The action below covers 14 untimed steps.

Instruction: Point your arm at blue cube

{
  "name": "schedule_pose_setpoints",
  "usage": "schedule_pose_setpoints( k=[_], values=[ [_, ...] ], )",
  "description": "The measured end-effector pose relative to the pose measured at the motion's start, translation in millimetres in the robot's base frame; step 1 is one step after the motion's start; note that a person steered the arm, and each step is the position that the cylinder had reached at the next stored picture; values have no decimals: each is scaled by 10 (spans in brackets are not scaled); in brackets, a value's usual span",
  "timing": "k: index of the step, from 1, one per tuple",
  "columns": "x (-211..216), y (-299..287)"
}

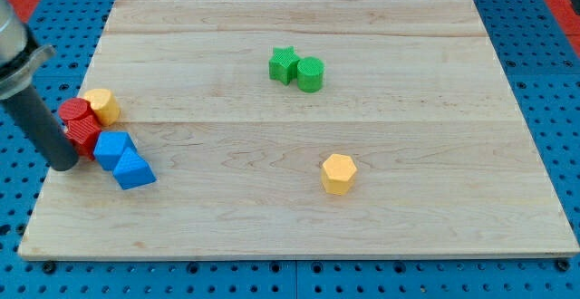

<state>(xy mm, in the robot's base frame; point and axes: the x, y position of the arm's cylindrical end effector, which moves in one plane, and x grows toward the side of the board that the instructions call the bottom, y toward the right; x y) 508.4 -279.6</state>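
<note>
The blue cube [113, 148] lies near the board's left edge, touching a blue triangular block [134, 170] below and to its right. My tip [65, 164] rests on the board just left of the blue cube, a small gap away, beside a red block [86, 135]. A second red block [74, 111] and a yellow block [102, 105] sit just above them.
A green star block [284, 64] and a green cylinder [310, 73] touch each other at the view's top centre. A yellow hexagonal block [338, 173] stands alone at the lower right of centre. The wooden board [299, 226] lies on a blue pegboard.
</note>
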Motion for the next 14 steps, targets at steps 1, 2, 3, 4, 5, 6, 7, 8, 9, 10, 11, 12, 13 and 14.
schedule_pose_setpoints(
  k=[1, 2, 3, 4, 5, 6, 7, 8, 9, 10, 11, 12, 13, 14],
  values=[
    [-14, -253],
    [-103, -210],
    [-233, -128],
    [-338, -123],
    [-363, -199],
    [-380, -246],
    [-380, -246],
    [-382, -252],
    [-388, -250],
    [-394, -253],
    [-402, -253],
    [-410, -247],
    [-409, -247],
    [-312, -254]
  ],
)
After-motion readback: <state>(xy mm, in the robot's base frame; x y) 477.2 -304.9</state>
